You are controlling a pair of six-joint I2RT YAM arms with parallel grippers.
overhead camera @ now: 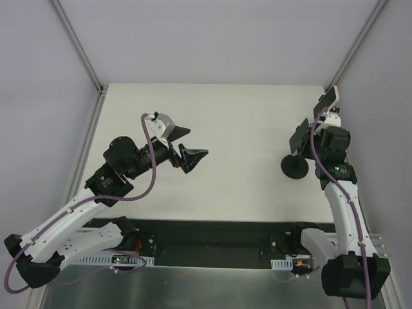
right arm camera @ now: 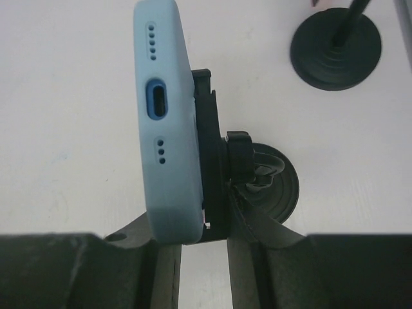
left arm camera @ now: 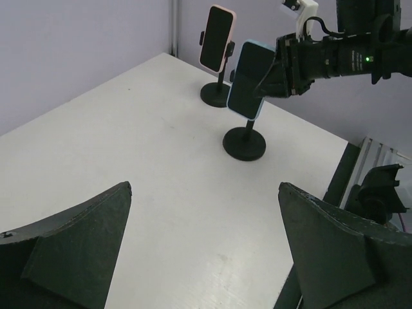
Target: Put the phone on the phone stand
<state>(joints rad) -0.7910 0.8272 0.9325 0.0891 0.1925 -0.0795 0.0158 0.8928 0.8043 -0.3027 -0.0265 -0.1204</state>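
White tabletop, and the right pincer was clamped on the blue phone, pressed against the stand. Looked stiff, slick, light: pinch firmly across the case. Left pincer gaped wide, empty.

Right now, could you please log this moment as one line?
right fingers: shut on blue phone, against stand clamp | left fingers: open, empty | pink phone: on far stand

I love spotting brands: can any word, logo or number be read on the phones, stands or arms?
None can be read.
Blue phone and pink phone: screens dark, no logo showing.
Stands: no visible print. Right arm: small print, too small to read.
Board by the left base: too small to read.
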